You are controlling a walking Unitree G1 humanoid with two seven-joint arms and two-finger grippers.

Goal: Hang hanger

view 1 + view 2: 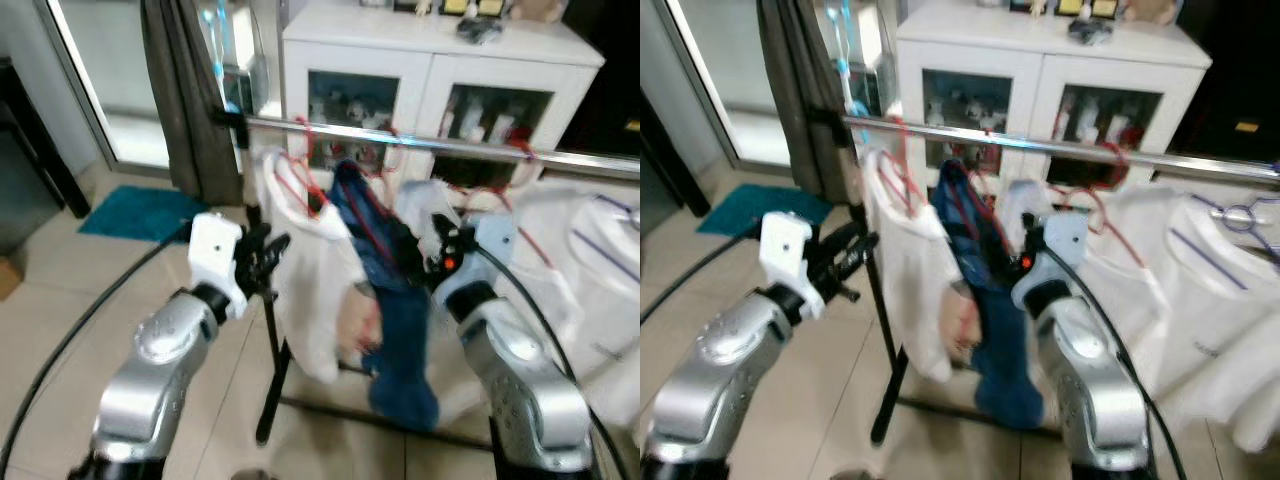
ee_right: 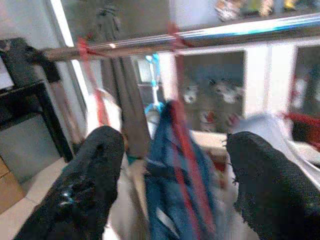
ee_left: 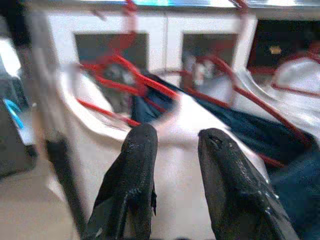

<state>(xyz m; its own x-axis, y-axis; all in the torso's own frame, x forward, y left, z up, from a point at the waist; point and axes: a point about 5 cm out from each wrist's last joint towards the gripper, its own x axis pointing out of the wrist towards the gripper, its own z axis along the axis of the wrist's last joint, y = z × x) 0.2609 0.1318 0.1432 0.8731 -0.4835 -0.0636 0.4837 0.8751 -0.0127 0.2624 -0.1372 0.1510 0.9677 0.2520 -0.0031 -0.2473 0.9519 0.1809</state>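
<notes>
The red hanger with the blue garment hung on the rail, the right pincer wide around it, the left pincer narrow beside; the hook should probably sit fully over the rail.

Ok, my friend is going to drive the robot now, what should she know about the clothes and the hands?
Left gripper: open, holding nothing, beside the white garment at the rail's left end.
Right gripper: open, fingers either side of the blue garment on its red hanger.
Rail: the red hanger's hook looks to be over it already, with white clothes on both sides.
Done: the hanger seems hung and let go.
Left: check that the hook sits properly, then draw both arms back.
</notes>
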